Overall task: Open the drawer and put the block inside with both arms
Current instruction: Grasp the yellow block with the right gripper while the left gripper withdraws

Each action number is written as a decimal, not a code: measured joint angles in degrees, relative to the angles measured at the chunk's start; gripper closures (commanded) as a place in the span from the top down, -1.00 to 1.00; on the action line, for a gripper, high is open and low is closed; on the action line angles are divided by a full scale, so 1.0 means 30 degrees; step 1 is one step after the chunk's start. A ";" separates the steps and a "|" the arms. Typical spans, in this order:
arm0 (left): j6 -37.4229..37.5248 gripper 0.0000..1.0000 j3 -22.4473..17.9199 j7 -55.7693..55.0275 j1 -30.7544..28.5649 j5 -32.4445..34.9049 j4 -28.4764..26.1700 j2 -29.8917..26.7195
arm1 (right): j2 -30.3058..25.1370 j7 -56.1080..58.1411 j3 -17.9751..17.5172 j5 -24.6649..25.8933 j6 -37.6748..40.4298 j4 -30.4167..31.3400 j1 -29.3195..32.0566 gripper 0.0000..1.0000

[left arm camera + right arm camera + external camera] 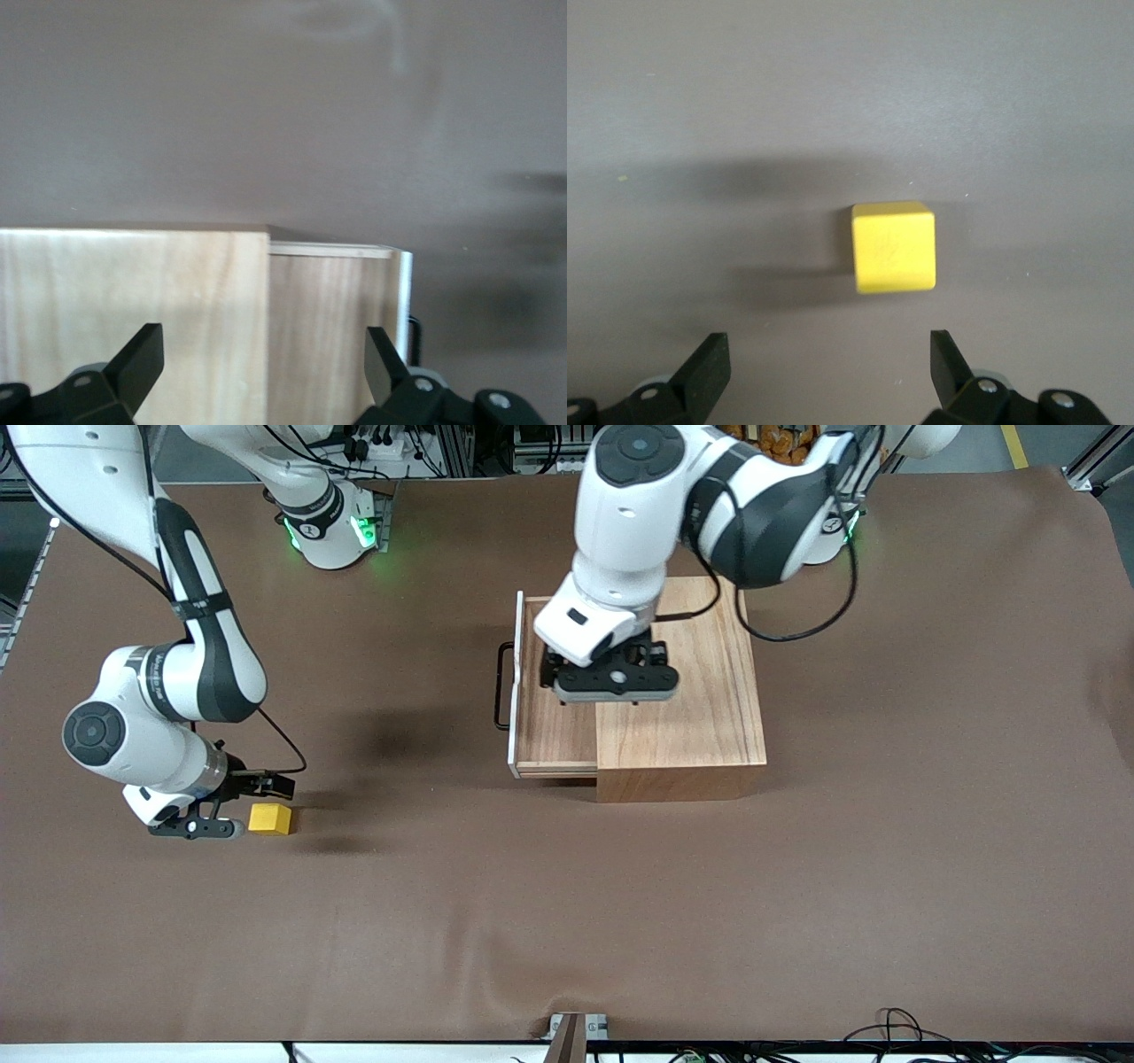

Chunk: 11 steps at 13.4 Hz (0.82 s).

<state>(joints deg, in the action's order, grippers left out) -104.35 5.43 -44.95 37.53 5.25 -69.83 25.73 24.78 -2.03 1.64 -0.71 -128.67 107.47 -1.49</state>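
Bimanual drawer task, drawer already part-way out. The drawer (554, 717) projects from the wooden box (682, 700) toward the right arm's end of the tabletop (567, 903), its white front panel and black wire handle (502, 686) leading. The left tool (613, 682) hangs over the seam where the drawer tray meets the box top; in the left wrist view its fingers (142, 359) stand spread and hold nothing, with the box edge and drawer floor below them.

The block (270, 818) — a small yellow cube — rests on the tabletop well apart from the drawer, toward the right arm's end and nearer the front camera than the box. The right tool (205, 825) hovers well above the tabletop, not yet down at the block; in the right wrist view its fingers (709, 363) are wide apart and the block (893, 246) lies ahead of them, not yet between them.

Hazards, as judged from this pose: the block sits off the midline of the right tool, so a closing finger may strike a corner and skid or rotate the cube rather than seat it. The left tool occupies the space over the open tray — a delivery while it hangs there risks contact between the arms. The exposed tray opening looks modest, so a release off-centre could land the block on the box top or the drawer rim.
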 measured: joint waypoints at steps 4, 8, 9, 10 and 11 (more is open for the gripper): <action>0.0921 1.00 0.0093 0.1414 -0.1410 -0.0011 -0.0016 -0.0474 | 0.2059 0.0224 0.0049 0.0015 -0.0930 -0.0845 0.0560 1.00; 0.1936 1.00 0.1850 0.2720 -0.4261 -0.0342 -0.0034 -0.1049 | 0.3066 0.0226 0.0048 0.0015 -0.1857 -0.1018 0.0634 1.00; 0.2206 1.00 0.2641 0.3438 -0.5481 -0.0378 -0.0038 -0.1141 | 0.3124 0.0226 0.0048 0.0015 -0.2028 -0.1032 0.0635 1.00; 0.2512 1.00 0.3084 0.4157 -0.6441 -0.0424 -0.0039 -0.1236 | 0.3178 0.0226 0.0049 0.0016 -0.2279 -0.1045 0.0636 0.65; 0.2914 1.00 0.3208 0.4821 -0.7098 -0.0472 -0.0041 -0.1373 | 0.3259 0.0227 0.0051 0.0016 -0.2468 -0.1052 0.0642 0.27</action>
<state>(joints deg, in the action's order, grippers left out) -95.61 15.05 -30.48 16.24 3.84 -69.95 21.61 34.56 -1.35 1.80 -0.66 -136.07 104.32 0.43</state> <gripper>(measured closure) 0.000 0.000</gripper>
